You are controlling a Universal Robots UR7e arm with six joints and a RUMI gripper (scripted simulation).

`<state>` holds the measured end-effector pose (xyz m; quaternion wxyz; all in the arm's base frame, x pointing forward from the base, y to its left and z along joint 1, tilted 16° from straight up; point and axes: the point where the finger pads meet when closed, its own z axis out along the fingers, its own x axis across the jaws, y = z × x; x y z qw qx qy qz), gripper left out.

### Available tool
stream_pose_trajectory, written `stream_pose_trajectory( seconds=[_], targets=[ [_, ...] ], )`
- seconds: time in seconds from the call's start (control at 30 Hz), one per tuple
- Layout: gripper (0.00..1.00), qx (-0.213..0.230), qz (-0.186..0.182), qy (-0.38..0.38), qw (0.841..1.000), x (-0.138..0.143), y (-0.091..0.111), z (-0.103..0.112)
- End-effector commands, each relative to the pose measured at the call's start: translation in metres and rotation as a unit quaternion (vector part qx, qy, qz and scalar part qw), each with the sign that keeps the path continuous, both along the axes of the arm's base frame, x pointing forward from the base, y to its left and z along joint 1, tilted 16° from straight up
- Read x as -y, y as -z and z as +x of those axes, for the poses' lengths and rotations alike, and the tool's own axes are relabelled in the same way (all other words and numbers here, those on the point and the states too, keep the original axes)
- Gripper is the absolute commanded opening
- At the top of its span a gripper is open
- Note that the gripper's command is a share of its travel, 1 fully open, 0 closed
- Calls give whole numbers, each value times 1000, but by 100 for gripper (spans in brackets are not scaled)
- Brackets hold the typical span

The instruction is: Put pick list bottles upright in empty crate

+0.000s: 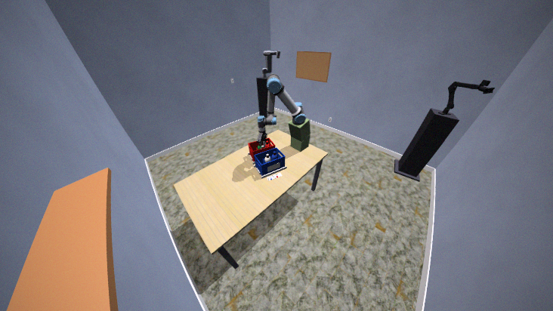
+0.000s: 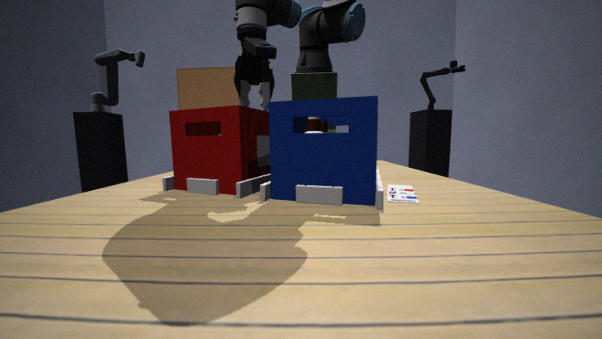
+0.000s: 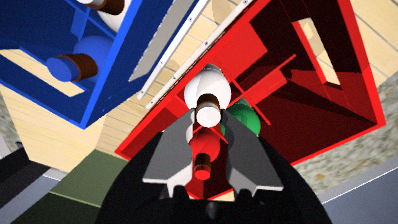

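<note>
My gripper is shut on the brown neck of a white bottle in the red crate. I cannot tell whether that bottle is lifted. A red bottle and a green bottle stand beside it, partly hidden by the fingers. The blue crate holds a white bottle and a blue bottle. The pick list lies beside the blue crate; red and blue bars show, the counts are too small to read.
Low white rails stand around both crates on the table. The crates stand side by side with a narrow gap. The arm's green pedestal stands behind them.
</note>
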<state>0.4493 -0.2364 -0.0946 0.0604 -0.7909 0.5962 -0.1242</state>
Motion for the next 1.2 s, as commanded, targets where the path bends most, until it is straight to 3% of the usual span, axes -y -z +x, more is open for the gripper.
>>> stream_pose_trajectory(
  seconds=[0.0,1.17],
  targets=[
    [0,1,-1,0,1000,0,-8,-2],
    [0,0,-1,0,1000,-3,-58,-16]
  ],
)
